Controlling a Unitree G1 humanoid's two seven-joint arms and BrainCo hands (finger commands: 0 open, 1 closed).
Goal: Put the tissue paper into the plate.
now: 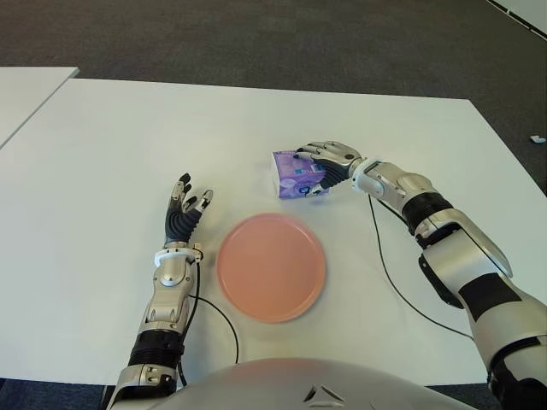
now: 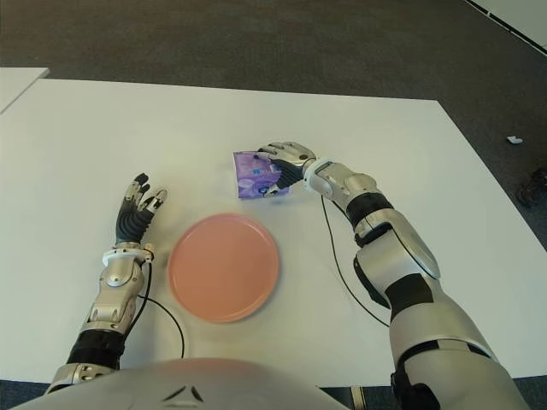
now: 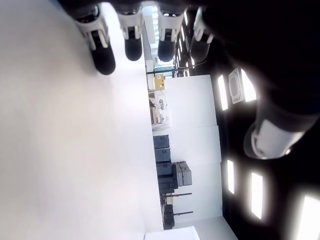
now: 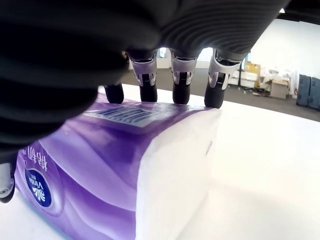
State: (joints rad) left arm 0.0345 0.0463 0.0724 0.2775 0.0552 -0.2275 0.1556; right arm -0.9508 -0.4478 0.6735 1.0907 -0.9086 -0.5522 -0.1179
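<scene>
Standing by the white rectangular table (image 1: 102,154), eye views first: purple plastic-wrapped tissue paper pack (image 1: 297,175) lies on the tabletop just beyond the round salmon-pink plate (image 1: 270,266), toward the plate's far right edge, apart from it and not inside. Right hand (image 1: 329,162) reaches in from the right side, draped over the pack's top and right end, fingers (image 1: 313,152) curled down across the wrapper. Pack appears to sit on the table, not lifted. Thin black cable (image 1: 389,273) trails over the table from the right forearm back toward the near edge. Left hand (image 1: 184,212) shows just left of the plate, palm turned inward, fingers spread and pointing away from the robot, holding nothing; a second black cable (image 1: 220,318) loops near its forearm. Dark grey carpet floor (image 1: 256,34) lies beyond the table, and a second white table corner (image 1: 26,90) sits at far left.

Left wrist view: dark fingertips (image 3: 104,59) of the left hand extended in a row over bare white tabletop, nothing between them; room background with white wall and grey cabinets behind.

Right wrist view: tissue pack (image 4: 100,170) fills the lower part, purple wrapper with a blue round logo and white end face. Four fingertips (image 4: 181,92) press on the pack's far top edge, palm covering the top. Thumb contact cannot be made out.
</scene>
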